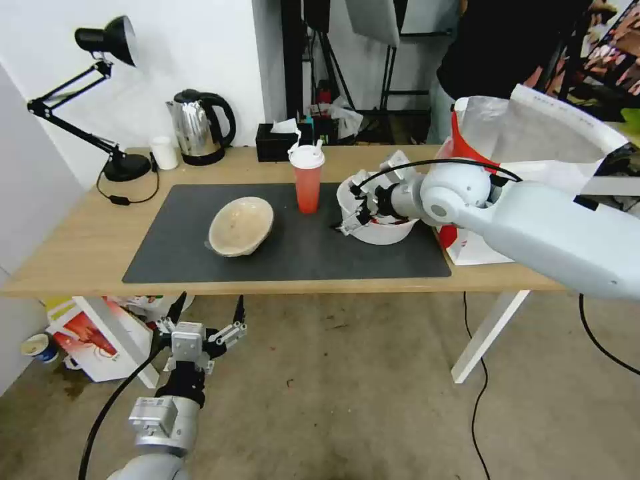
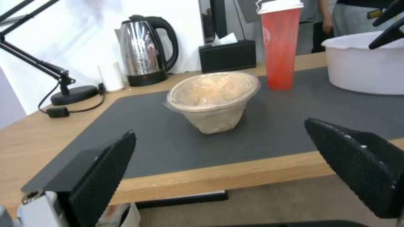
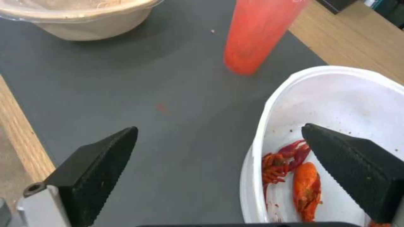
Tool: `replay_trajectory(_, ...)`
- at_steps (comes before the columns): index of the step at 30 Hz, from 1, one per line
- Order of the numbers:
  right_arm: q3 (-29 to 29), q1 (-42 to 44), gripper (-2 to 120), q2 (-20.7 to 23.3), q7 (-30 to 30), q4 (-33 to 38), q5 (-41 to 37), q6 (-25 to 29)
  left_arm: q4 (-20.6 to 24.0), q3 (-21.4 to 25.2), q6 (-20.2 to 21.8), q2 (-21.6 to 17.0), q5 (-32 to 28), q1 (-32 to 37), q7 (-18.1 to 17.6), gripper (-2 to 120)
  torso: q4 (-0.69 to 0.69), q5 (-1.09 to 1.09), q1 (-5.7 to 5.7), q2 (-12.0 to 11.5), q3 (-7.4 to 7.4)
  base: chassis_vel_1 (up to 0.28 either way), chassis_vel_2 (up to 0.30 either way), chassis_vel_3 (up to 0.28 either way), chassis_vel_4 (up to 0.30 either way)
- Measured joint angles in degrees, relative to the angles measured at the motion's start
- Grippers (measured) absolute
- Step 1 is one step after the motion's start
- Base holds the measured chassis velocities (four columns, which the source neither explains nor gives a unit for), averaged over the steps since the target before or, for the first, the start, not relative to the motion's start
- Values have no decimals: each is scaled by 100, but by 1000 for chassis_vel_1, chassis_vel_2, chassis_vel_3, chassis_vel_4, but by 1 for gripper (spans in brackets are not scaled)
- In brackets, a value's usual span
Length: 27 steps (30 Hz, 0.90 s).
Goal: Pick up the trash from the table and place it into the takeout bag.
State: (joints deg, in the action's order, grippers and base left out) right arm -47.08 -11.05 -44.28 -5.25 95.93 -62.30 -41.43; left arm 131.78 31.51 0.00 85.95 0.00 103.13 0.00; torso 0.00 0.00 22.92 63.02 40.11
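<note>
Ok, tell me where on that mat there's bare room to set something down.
Free: the grey mat left of the beige bowl, and its front strip between that bowl and the white bowl. Crowded: the right end, where the open right tool straddles the white bowl's rim beside the red cup, with the takeout bag just beyond.

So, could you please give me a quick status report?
Right hand open, straddling white crayfish bowl rim. Left hand open, low before table. Takeout bag beside bowl; nothing blocking.
</note>
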Motion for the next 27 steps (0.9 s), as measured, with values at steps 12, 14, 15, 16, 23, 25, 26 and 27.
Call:
replay_trajectory(12,-226,-105,100,-49,-49,-111,10,0,0,0,0,0,0,0,0,100,0,0,0,0,0,0,0,0,0)
replay_trajectory(14,-293,-164,100,-25,-90,-119,11,0,0,0,0,0,0,0,0,100,0,0,0,0,0,0,0,0,0)
replay_trajectory(15,-293,-164,100,-25,-90,-119,11,0,0,0,0,0,0,0,0,100,0,0,0,0,0,0,0,0,0)
replay_trajectory(16,-300,-174,100,-18,-100,-123,10,0,0,0,0,0,0,0,0,100,0,0,0,0,0,0,0,0,0)
replay_trajectory(23,-284,-181,100,31,-343,-285,-178,-1,0,0,0,0,0,0,0,100,0,1,0,0,0,0,0,0,0)
replay_trajectory(25,-261,-208,100,65,-600,-374,-160,-1,0,0,0,0,0,0,0,100,0,2,0,0,0,0,0,0,0)
replay_trajectory(26,-252,-244,100,93,-742,-398,-120,-1,0,0,0,0,0,0,0,100,0,2,0,0,0,0,0,0,0)
replay_trajectory(27,-252,-278,100,118,-837,-407,-94,-1,0,0,0,0,0,0,0,100,0,2,0,0,0,0,0,0,0)
